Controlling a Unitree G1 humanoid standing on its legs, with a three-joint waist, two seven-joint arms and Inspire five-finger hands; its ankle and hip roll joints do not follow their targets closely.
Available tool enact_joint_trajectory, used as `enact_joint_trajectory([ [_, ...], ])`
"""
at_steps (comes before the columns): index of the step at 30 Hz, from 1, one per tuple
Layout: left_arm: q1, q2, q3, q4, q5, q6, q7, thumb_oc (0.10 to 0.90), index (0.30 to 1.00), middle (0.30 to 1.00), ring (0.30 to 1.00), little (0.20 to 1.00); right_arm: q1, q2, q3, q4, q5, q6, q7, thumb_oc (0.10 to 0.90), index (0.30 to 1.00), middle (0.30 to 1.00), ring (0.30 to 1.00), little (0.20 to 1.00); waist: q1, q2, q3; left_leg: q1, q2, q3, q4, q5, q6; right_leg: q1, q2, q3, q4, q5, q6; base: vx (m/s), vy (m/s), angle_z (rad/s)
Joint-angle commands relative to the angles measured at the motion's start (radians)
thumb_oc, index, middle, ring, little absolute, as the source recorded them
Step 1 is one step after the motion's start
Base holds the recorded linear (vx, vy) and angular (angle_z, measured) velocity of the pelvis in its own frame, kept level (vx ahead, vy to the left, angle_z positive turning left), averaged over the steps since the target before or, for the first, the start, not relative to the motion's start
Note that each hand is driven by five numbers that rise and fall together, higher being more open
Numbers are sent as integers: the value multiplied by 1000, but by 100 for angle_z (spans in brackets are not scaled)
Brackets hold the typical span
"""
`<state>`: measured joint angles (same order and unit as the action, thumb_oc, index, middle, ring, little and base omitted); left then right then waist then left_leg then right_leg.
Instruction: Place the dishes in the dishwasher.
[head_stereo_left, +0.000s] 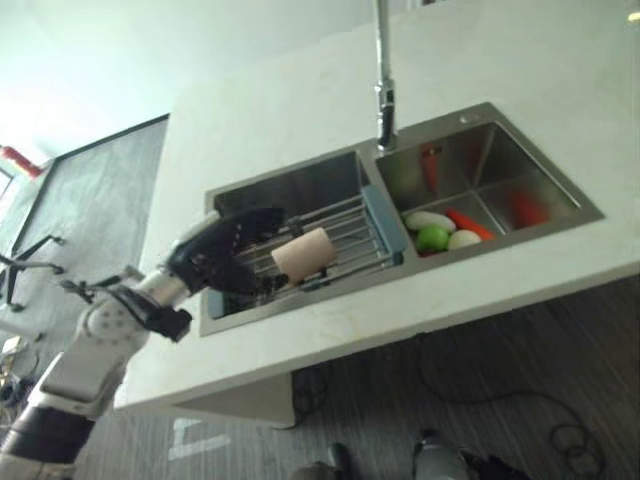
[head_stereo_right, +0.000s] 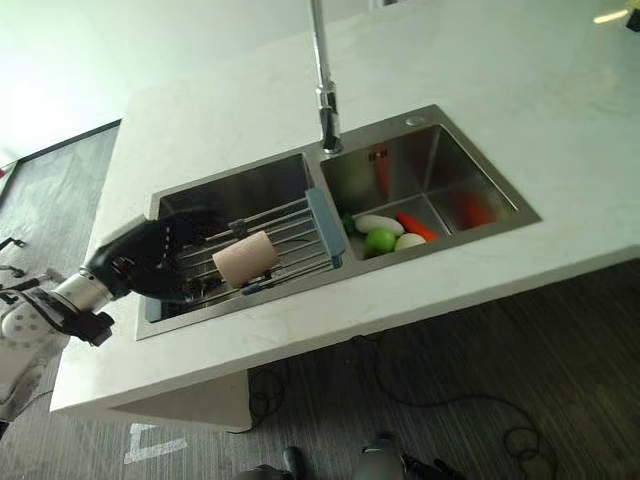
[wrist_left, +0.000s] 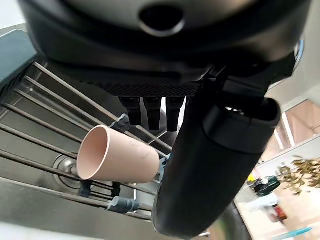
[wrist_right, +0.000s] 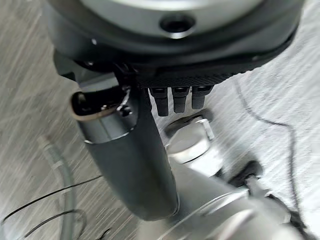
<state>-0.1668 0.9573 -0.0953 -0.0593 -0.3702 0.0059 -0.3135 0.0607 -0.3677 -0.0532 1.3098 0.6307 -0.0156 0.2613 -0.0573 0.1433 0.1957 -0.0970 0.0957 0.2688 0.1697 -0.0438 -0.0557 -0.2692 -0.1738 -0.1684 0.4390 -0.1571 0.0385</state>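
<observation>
The pink cup, lying on the sink rack, is being approached by the left hand, fingers relaxed and uncurled; closing around it is needed next.

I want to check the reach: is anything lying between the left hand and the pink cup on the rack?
Nothing: in the left wrist view, only bare rack bars separate the left hand from the pink cup.

Brushed steel sink; matt pink cup.
</observation>
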Motion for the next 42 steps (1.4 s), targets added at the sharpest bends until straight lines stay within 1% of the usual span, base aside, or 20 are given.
enact_joint_trajectory([
  [1,-139,20,119,5,31,-67,74,800,900,900,900,900,-1,4,-3,-14,30,-14,18,800,900,900,900,900,-4,-14,25,-40,8,-50,130,-145,-2,112,-46,-24,-139,0,129,-30,-11,1],
  [4,-148,7,103,15,36,-62,91,800,900,900,900,900,-3,5,4,-26,31,-15,12,800,900,900,900,900,-8,-14,28,-43,9,-45,130,-144,-2,108,-46,-23,-139,2,129,0,0,0],
  [6,-153,-3,94,18,69,-68,110,800,900,900,900,900,-3,8,8,-29,36,-18,9,800,900,900,900,900,-10,-13,29,-43,10,-43,130,-143,-2,107,-47,-22,-139,3,129,0,0,0],
  [7,-165,-8,75,35,114,-63,144,800,900,900,900,900,-2,9,11,-35,67,-10,17,800,900,900,900,900,-15,-14,31,-45,10,-40,130,-142,-4,104,-48,-22,-139,6,130,-31,-9,2],
  [8,-172,-11,67,52,124,-70,171,800,900,900,900,900,-3,10,11,-42,106,4,20,800,900,900,900,900,-18,-13,34,-46,11,-38,130,-140,-4,102,-48,-21,-139,6,129,-32,-5,0],
  [12,-178,-26,65,74,157,-93,216,800,900,900,900,900,0,16,10,-57,104,12,14,800,900,900,900,900,-25,-12,39,-49,10,-34,130,-139,-4,96,-49,-15,-139,8,129,-7,6,-2],
  [14,-178,-41,70,67,165,-91,229,800,900,900,900,900,3,16,5,-56,98,15,16,800,900,900,900,900,-29,-10,43,-51,9,-31,130,-138,-5,93,-49,-11,-139,9,129,-13,25,-6],
  [17,-183,-50,66,67,140,-89,228,800,900,900,900,900,11,11,1,-58,92,16,25,800,900,900,900,900,-36,-6,48,-49,9,-23,130,-137,-5,89,-54,-10,-139,12,131,-5,24,-6],
  [23,-195,-69,46,63,151,-76,233,800,900,900,900,900,10,11,5,-68,77,15,29,800,900,900,900,900,-46,-7,53,-52,8,-19,130,-137,-6,81,-53,0,-139,15,132,11,-5,-5],
  [28,-211,-81,27,68,152,-64,234,800,900,900,900,900,4,4,5,-82,77,22,18,800,900,900,900,900,-57,-2,66,-54,9,-13,130,-134,-7,72,-52,9,-139,19,131,1,0,-1],
  [35,-225,-86,11,74,145,-18,241,800,900,900,900,900,12,-6,1,-91,66,25,20,800,900,900,900,900,-70,5,78,-58,6,-6,130,-132,-8,63,-55,18,-139,24,134,16,10,-8],
  [42,-241,-86,-6,108,165,10,257,800,900,900,900,900,12,-13,6,-109,60,22,18,800,900,900,900,900,-81,12,96,-68,1,-3,130,-129,-6,47,-58,29,-139,31,135,4,5,-2],
])
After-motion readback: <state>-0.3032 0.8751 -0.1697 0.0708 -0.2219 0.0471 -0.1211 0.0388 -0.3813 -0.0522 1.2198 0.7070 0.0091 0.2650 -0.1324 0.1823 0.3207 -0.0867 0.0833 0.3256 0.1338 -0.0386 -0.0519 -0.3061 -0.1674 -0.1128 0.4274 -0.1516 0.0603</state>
